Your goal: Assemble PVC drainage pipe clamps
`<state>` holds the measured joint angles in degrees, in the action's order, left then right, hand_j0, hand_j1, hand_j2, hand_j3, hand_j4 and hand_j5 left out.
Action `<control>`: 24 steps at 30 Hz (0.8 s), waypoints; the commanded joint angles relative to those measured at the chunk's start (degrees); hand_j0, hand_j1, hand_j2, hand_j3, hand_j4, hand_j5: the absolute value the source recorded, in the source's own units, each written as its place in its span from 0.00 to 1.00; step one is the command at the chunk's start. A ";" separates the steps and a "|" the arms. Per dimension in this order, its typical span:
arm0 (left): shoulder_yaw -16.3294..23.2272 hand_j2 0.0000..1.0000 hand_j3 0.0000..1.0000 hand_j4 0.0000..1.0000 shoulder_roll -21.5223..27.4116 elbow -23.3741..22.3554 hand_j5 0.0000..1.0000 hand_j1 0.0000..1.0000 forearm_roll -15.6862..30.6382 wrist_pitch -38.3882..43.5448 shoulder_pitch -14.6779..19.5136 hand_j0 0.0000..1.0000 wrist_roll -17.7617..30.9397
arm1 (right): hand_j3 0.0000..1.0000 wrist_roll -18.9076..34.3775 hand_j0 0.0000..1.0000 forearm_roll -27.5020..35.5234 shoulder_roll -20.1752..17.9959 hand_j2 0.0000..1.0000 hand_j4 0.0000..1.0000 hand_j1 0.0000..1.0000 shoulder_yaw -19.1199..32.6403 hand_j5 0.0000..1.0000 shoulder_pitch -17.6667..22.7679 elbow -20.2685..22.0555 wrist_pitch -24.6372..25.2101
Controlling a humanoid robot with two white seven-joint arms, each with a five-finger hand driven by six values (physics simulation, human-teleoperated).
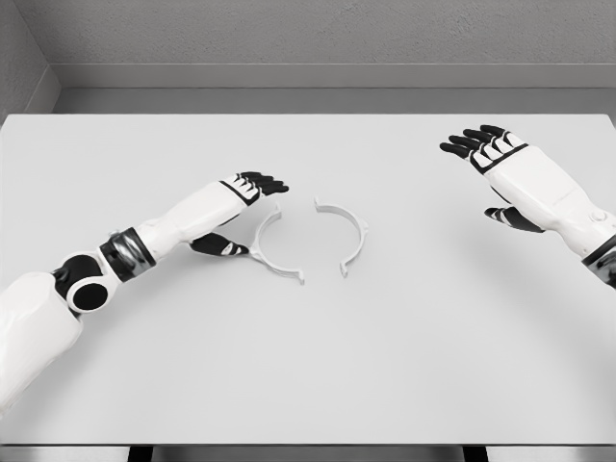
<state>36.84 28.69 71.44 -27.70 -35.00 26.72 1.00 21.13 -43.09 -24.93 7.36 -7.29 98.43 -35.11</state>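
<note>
left clamp half [272, 248]: a white pvc half-ring lying flat on the table, its open side facing the right clamp half, which is serving as the landmark here.
right clamp half [346, 236]: a mirrored half-ring lying flat near the middle of the table, its open side facing left; the two halves are sitting near each other with gaps between their ends, not yet joined.
left hand [241, 207]: reaching in just left of the landmark, fingers stretched over the top of the left clamp half and thumb [219, 246] sitting under its outer curve; the fingers are lying fairly open and i cannot tell whether they are touching the part, so nothing is being gripped for certain.
right hand [500, 168]: hovering well to the right of the landmark, fingers spread and relaxed, holding nothing.
table [308, 375]: pale grey, carrying both halves.
step in hand: judging from the layout, the left hand is closing in to take the left clamp half.
doing it well: pinching the outer curve between thumb and fingers without nudging it sideways, keeping the ring level, and leaving its end tabs free so they are lining up with the tabs of the landmark.
risk: the thin ring is looking light and could be sliding away under a glancing touch.
</note>
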 commanded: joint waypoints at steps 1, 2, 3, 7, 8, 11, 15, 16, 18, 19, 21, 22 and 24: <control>-0.02 1.00 1.00 1.00 -0.04 0.02 1.00 1.00 0.37 0.00 0.00 1.00 -0.03 | 1.00 -0.03 1.00 0.38 -0.03 1.00 1.00 1.00 0.02 1.00 0.00 0.01 0.11; -0.02 1.00 1.00 1.00 -0.04 0.02 1.00 1.00 0.37 0.00 0.00 1.00 -0.03 | 1.00 -0.03 1.00 0.38 -0.03 1.00 1.00 1.00 0.02 1.00 0.00 0.01 0.11; -0.02 1.00 1.00 1.00 -0.04 0.02 1.00 1.00 0.37 0.00 0.00 1.00 -0.03 | 1.00 -0.03 1.00 0.38 -0.03 1.00 1.00 1.00 0.02 1.00 0.00 0.01 0.11; -0.02 1.00 1.00 1.00 -2.76 0.28 1.00 1.00 0.28 0.00 -0.18 1.00 -0.03 | 1.00 -0.03 1.00 0.47 -0.03 1.00 1.00 1.00 0.02 1.00 0.09 0.09 0.11; 0.07 1.00 1.00 1.00 -3.03 0.46 1.00 1.00 0.28 0.00 -0.18 1.00 -0.03 | 1.00 -0.03 1.00 0.47 -0.03 1.00 1.00 1.00 0.02 1.00 0.09 0.09 0.11; 0.07 1.00 1.00 1.00 -3.12 0.46 1.00 1.00 0.37 0.00 -0.18 1.00 -0.03 | 1.00 -0.03 1.00 0.47 -0.03 1.00 1.00 1.00 0.02 1.00 0.00 0.09 0.11; -0.01 1.00 1.00 1.00 -3.29 0.46 1.00 1.00 0.45 0.00 -0.18 1.00 -0.03 | 1.00 -0.03 1.00 0.47 -0.03 1.00 1.00 1.00 0.02 1.00 0.09 0.18 0.11; -0.02 1.00 1.00 1.00 -3.29 0.46 1.00 1.00 0.45 0.00 -0.18 1.00 -0.03 | 1.00 -0.03 1.00 0.47 -0.03 1.00 1.00 1.00 0.02 1.00 0.09 0.18 0.11; -0.02 1.00 1.00 1.00 -3.29 0.46 1.00 1.00 0.45 0.00 -0.18 1.00 -0.03 | 1.00 -0.03 1.00 0.47 -0.03 1.00 1.00 1.00 0.02 1.00 0.09 0.18 0.11; -0.02 1.00 1.00 1.00 -3.29 0.46 1.00 1.00 0.45 0.00 -0.18 1.00 -0.03 | 1.00 -0.03 1.00 0.47 -0.03 1.00 1.00 1.00 0.02 1.00 0.09 0.18 0.11; -0.19 1.00 1.00 1.00 -2.50 0.46 1.00 1.00 0.54 0.00 0.53 1.00 -0.21 | 1.00 -0.03 1.00 0.47 -0.03 1.00 1.00 1.00 0.02 1.00 0.09 0.18 0.11; -0.28 1.00 1.00 1.00 -2.06 0.37 1.00 1.00 0.54 0.00 0.62 1.00 -0.21 | 1.00 -0.03 1.00 0.47 -0.03 1.00 1.00 1.00 0.02 1.00 0.09 0.18 0.11; -0.28 1.00 1.00 1.00 -2.06 0.37 1.00 1.00 0.54 0.00 0.62 1.00 -0.21 | 1.00 -0.03 1.00 0.47 -0.03 1.00 1.00 1.00 0.02 1.00 0.09 0.18 0.11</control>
<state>36.64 26.38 71.74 -27.52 -35.00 28.65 0.85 21.13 -43.01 -24.93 7.36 -7.21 98.59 -35.11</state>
